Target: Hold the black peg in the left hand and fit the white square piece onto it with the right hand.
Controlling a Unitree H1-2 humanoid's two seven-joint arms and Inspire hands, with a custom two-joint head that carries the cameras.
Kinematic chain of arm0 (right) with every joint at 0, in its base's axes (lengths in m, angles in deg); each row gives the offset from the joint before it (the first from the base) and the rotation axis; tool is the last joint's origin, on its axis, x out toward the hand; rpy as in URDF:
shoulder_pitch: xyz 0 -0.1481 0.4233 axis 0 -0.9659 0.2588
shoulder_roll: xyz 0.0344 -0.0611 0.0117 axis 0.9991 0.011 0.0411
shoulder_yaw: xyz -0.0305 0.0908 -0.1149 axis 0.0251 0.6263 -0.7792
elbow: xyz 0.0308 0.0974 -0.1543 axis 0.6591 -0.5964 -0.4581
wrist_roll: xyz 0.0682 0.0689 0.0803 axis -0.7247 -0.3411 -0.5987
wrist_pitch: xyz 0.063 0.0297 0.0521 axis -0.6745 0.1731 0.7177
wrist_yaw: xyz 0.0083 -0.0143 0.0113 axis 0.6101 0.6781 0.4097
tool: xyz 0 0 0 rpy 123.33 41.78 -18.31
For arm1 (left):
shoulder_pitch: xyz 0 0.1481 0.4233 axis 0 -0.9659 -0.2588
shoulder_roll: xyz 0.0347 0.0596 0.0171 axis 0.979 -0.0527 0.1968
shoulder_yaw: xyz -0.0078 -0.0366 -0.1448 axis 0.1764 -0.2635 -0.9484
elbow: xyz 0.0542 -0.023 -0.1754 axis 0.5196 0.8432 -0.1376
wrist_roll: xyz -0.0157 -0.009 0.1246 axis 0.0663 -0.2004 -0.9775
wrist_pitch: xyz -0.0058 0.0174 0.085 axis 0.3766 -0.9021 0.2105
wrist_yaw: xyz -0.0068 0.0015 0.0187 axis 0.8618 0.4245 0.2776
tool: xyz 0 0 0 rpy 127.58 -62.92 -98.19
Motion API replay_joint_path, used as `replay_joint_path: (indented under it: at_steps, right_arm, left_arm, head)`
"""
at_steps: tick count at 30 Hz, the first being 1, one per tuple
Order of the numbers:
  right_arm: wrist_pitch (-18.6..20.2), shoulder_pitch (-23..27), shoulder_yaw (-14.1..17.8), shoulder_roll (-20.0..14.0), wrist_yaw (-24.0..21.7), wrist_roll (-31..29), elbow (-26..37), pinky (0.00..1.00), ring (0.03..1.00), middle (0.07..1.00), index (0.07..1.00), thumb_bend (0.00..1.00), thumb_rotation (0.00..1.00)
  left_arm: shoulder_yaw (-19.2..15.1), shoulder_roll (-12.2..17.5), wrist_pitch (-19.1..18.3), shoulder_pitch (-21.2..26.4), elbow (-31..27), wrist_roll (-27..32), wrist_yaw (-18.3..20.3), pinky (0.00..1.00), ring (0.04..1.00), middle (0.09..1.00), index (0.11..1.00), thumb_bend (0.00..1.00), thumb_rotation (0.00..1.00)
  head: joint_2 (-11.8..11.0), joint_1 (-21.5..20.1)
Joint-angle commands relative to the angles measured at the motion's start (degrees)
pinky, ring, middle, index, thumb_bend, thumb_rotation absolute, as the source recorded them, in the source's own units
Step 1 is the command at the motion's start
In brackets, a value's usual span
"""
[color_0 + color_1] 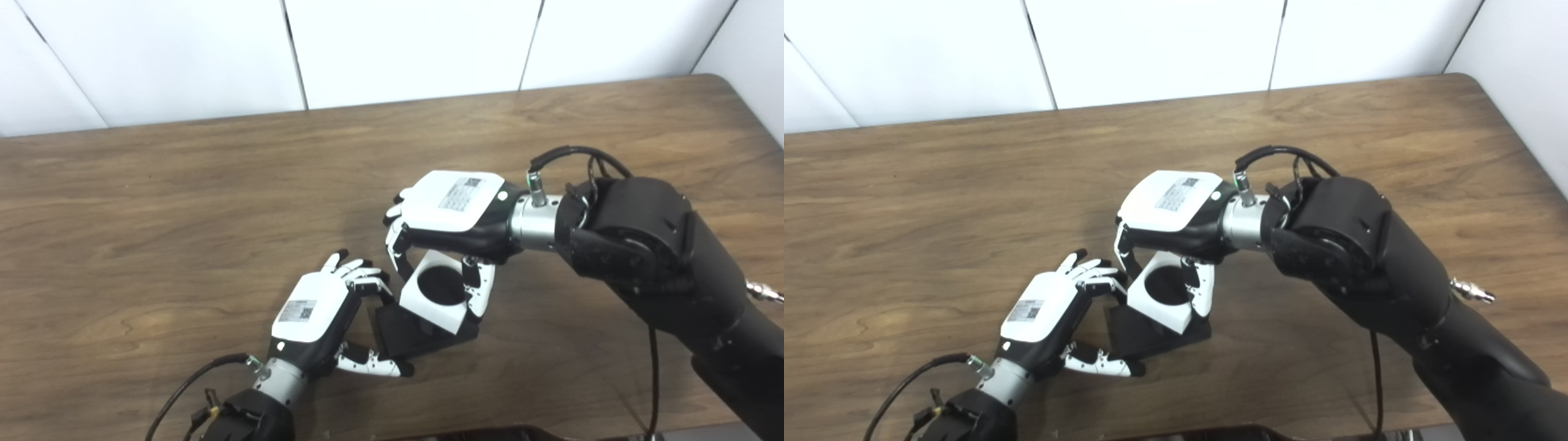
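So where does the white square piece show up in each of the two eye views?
Left eye view: the white square piece sits right of centre, lower half, under the right hand.
Right eye view: it sits just left of centre, lower half.
Shared landmark: the black peg base beneath it, beside the left hand.

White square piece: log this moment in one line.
white square piece: over black peg base, tilted | right hand: opening around it | left hand: steadying base | seating: cannot tell

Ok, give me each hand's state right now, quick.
Left hand: fingers and thumb against the black peg's base, bracing it.
Right hand: opening around the white square piece, over the peg.
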Motion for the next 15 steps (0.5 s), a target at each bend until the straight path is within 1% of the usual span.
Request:
replay_joint_path:
  at_steps: [1, 2, 5, 10, 15]
  right_arm:
    - [-1.4, 1.6, 0.6, -0.5, -0.8, 1.6, 0.8, 0.97, 0.918, 0.802, 0.641, 0.97, 0.27]
    - [-1.4, 1.7, 0.6, -0.5, -0.9, 1.7, 0.9, 0.97, 0.921, 0.804, 0.649, 0.99, 0.30]
    - [-0.9, 1.9, 0.5, -0.3, -1.8, 2.2, 1.0, 0.98, 0.937, 0.818, 0.653, 1.00, 0.34]
    - [-0.6, 2.2, 0.6, -0.4, -2.4, 2.4, 1.1, 0.99, 0.959, 0.839, 0.662, 1.00, 0.38]
    - [-0.2, 2.7, 0.8, -0.5, -2.7, 2.2, 1.2, 0.99, 0.964, 0.840, 0.670, 1.00, 0.40]
  left_arm:
    - [1.0, 0.3, 0.1, -0.5, -0.2, -1.1, 2.6, 1.00, 0.891, 0.786, 0.484, 0.52, 0.05]
    - [1.1, 0.3, 0.0, -0.5, -0.2, -1.1, 2.6, 1.00, 0.891, 0.786, 0.484, 0.52, 0.05]
    - [1.1, 0.4, 0.0, -0.5, -0.2, -1.2, 2.7, 1.00, 0.892, 0.786, 0.484, 0.52, 0.05]
    - [1.0, 0.3, 0.2, -0.4, 0.1, -1.3, 2.5, 1.00, 0.890, 0.785, 0.484, 0.52, 0.05]
    - [0.9, 0.3, 0.3, -0.3, 0.3, -1.3, 2.4, 1.00, 0.890, 0.785, 0.484, 0.52, 0.05]
  head:
    - [0.1, -0.2]
    - [0.1, -0.2]
    - [0.0, -0.2]
    - [-0.2, -0.2]
    - [-0.3, -0.3]
